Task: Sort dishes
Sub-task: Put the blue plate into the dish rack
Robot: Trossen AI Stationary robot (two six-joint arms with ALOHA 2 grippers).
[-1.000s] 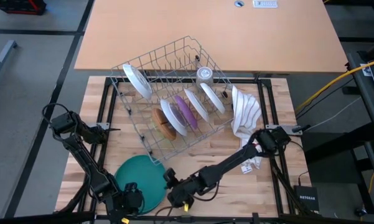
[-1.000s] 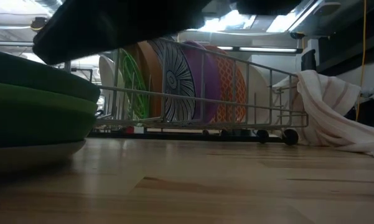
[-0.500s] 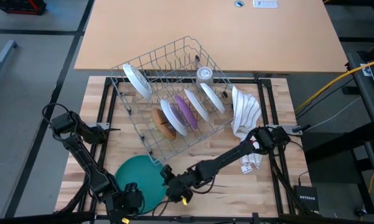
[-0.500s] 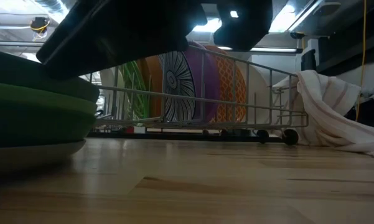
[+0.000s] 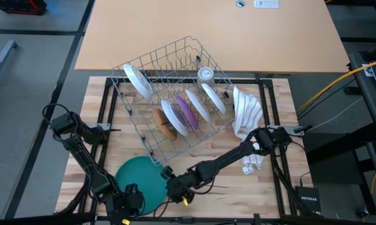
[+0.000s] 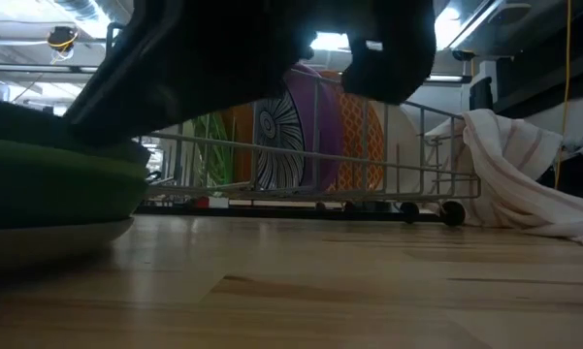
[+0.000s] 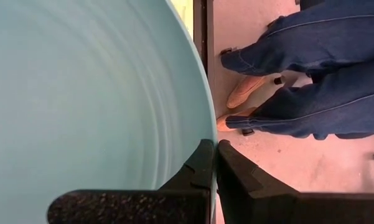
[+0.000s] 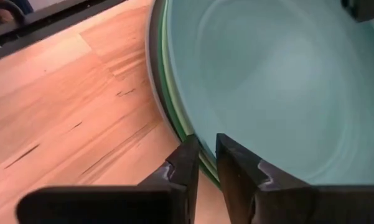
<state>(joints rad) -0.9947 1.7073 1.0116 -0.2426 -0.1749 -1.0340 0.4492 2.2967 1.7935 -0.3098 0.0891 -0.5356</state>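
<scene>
Right gripper (image 8: 202, 163) nearer — teal plate (image 8: 280, 81) rim

One word can be read: "NETGEAR", in white letters on the small black box (image 5: 308, 201) lying on the floor beside the desk's right edge, seen from above. A white label (image 5: 266, 4) on the far tan desk carries print too small to make out.

Even overhead light; low view backlit, foreground dark.
</scene>
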